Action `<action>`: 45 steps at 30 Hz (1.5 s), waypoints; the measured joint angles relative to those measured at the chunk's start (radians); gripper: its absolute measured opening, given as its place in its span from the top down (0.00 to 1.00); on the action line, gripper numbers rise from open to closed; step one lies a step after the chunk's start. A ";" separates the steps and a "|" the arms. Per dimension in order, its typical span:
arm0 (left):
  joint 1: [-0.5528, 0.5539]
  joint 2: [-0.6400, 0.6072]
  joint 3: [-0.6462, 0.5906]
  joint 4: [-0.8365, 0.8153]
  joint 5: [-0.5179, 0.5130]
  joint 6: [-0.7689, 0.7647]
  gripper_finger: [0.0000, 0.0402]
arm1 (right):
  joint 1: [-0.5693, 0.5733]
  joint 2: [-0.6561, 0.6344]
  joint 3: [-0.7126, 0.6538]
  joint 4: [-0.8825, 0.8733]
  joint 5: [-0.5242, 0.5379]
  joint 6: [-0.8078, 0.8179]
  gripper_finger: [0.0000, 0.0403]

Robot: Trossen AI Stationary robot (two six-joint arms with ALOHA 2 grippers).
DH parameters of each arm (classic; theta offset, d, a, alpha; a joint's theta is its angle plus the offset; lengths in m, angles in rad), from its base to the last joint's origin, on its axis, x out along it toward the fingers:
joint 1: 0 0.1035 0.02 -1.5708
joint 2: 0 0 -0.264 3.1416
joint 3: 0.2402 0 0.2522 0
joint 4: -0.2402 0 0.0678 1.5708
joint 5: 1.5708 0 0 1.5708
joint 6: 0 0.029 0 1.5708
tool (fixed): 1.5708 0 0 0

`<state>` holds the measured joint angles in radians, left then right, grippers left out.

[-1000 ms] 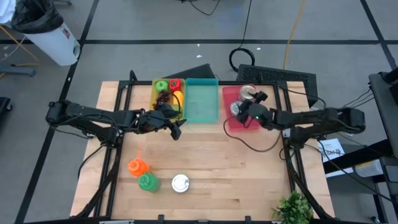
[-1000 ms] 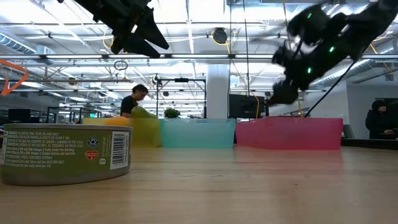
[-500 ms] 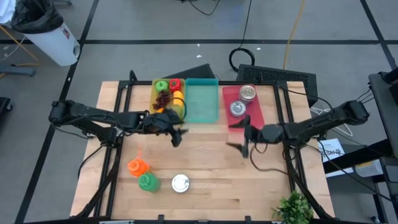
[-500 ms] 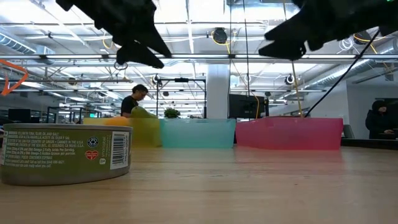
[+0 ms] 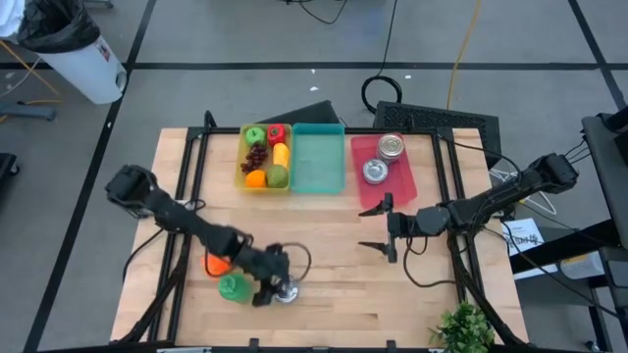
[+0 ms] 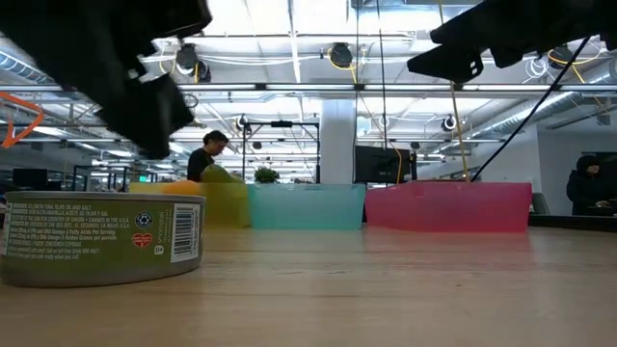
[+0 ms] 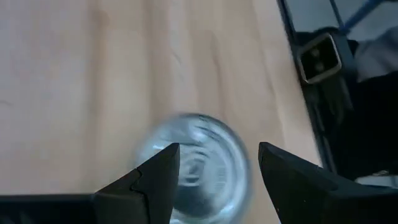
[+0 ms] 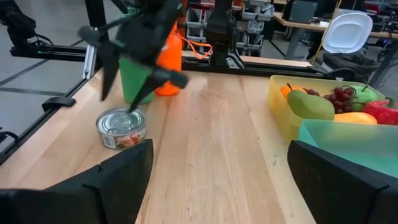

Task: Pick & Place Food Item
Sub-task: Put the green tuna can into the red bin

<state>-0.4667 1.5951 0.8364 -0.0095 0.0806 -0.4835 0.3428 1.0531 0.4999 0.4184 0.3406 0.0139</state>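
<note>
The left pincer (image 5: 272,291) hangs over the tin can (image 5: 286,289) at about 6 o'clock on the desk (image 5: 334,265), near the front edge. Its fingers (image 7: 155,180) stand partly apart, one on each side of the can's lid in the left wrist view, and they have not closed on it; the can (image 7: 198,165) stands upright on the wood. Just at the can's 9 o'clock stand a green bottle (image 5: 233,287) and an orange bottle (image 5: 215,263), side by side.

The right pincer (image 5: 377,226) waits above the desk's middle at about 3 o'clock, its fingers spread wide and holding nothing.

At 12 o'clock three bins sit in a row: a yellow bin (image 5: 242,157) full of fruit, a teal bin (image 5: 319,163), and a pink bin (image 5: 401,177) with two tins in it
</note>
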 joint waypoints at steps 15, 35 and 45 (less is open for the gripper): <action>-0.015 0.147 0.003 0.105 -0.208 -0.068 0.43 | 0.000 0.000 0.000 0.029 0.002 0.000 0.13; 0.170 -0.008 0.091 -0.097 -0.449 -0.013 0.43 | 0.000 0.000 0.000 -0.015 0.002 0.027 0.13; 0.148 0.078 0.085 -0.345 -0.534 -0.289 0.43 | 0.000 0.000 0.000 -0.016 0.002 0.053 0.13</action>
<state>-0.3187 1.6735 0.9218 -0.3550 -0.4533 -0.7727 0.3424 1.0534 0.4999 0.4024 0.3428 0.0673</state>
